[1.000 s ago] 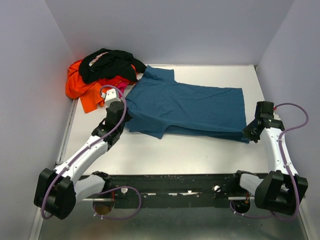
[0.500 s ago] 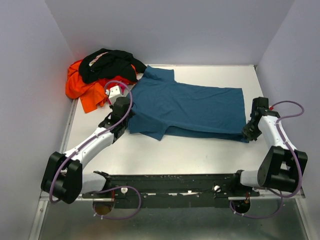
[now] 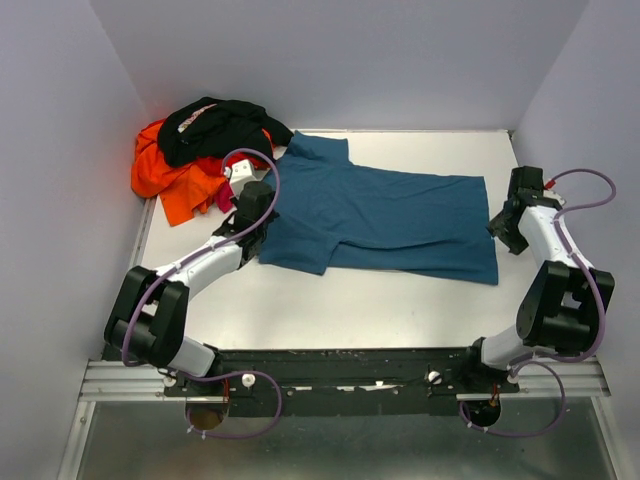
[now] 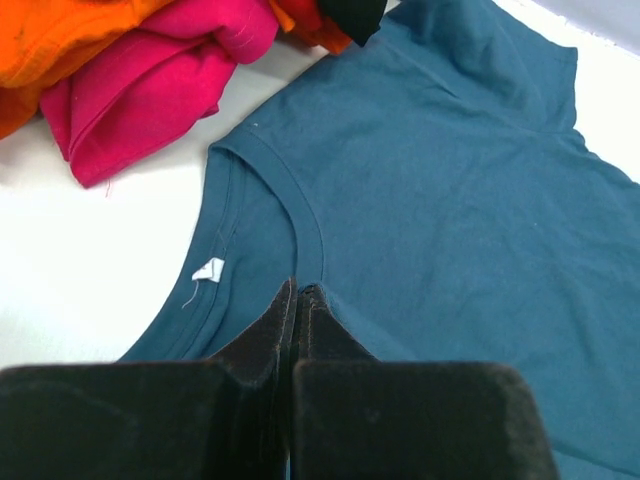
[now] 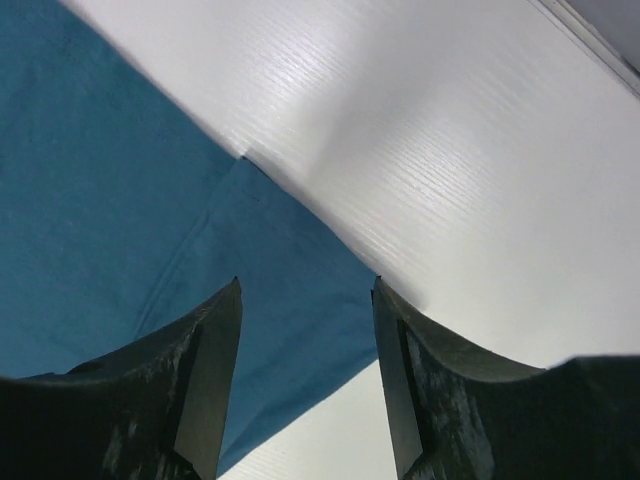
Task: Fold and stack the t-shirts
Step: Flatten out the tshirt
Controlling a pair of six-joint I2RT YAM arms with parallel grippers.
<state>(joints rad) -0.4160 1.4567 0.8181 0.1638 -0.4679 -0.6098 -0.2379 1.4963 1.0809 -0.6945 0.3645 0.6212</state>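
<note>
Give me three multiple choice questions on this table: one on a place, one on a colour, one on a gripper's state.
1. Where is the heap of shirts? A far left corner; B far right corner; C near edge.
2. What colour is the spread shirt? A orange; B teal; C black.
3. The right gripper is: A open; B shut on cloth; C out of view.
Answers: A, the heap lies far left; B, the spread shirt is teal; A, its jaws stand apart.
</note>
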